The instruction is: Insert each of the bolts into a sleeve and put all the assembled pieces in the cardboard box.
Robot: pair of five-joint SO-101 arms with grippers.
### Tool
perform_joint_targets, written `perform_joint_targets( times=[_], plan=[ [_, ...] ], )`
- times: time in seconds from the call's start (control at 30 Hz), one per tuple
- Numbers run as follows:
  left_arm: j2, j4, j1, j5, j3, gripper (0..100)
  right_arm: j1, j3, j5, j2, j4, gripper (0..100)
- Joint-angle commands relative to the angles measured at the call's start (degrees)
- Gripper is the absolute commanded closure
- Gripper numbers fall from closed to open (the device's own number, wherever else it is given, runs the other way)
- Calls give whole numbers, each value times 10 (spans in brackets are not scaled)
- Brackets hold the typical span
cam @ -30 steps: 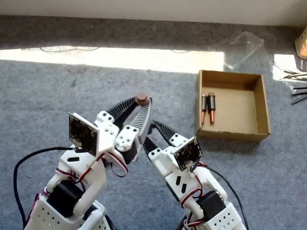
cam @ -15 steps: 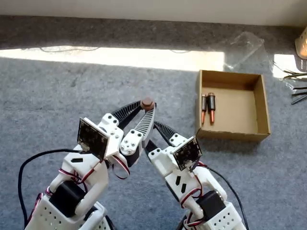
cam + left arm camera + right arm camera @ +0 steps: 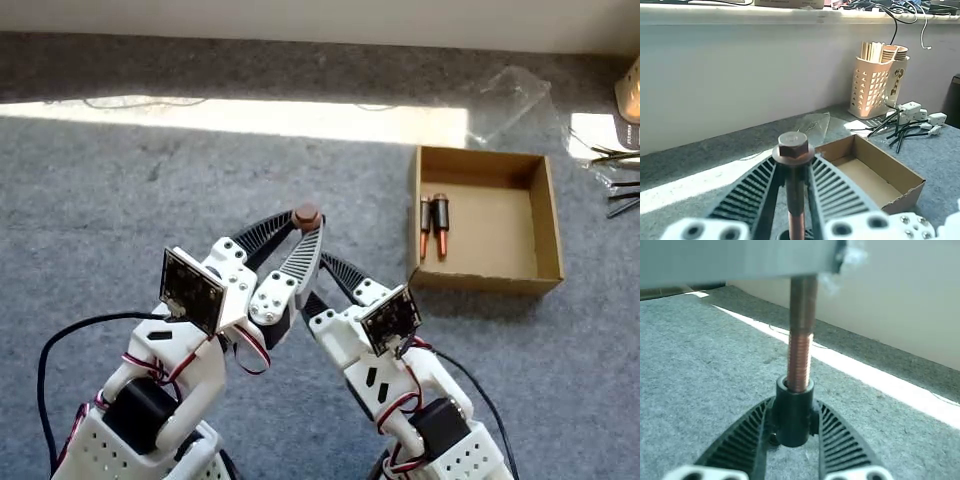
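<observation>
Left gripper point(image 3: 303, 226) is clamping the bolt point(image 3: 793, 148), right gripper point(image 3: 792, 426) the sleeve point(image 3: 793, 407); you're aiming for straight, coaxial insertion.

Sunlight point(image 3: 250, 122) is streaking across the grey felt point(image 3: 100, 220) toward twelve o'clock, a pale wall point(image 3: 740, 75) is rising behind, and a perforated basket point(image 3: 875, 85) is glowing at two o'clock.

Right hand point(image 3: 794, 414): ribbed fingers point(image 3: 840, 445) are closed against both sides of a black sleeve point(image 3: 793, 427), which is held upright. A copper-coloured bolt point(image 3: 801, 340) stands vertically above it, its threaded end entering the sleeve's open top (depth of entry not discernible). The grey tabletop point(image 3: 695, 360) lies behind, crossed by a sunlit band point(image 3: 875, 382).
</observation>
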Motion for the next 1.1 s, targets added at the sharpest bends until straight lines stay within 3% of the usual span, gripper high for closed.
perform_joint_targets(
  times=[0.0, 1.07],
  plan=[
    [-3, -3, -18, -4, -5, 995, -6, 79, 6, -7, 0, 994],
    [-4, -2, -35, 0, 65, 995, -6, 77, 6, -7, 0, 994]
  ],
)
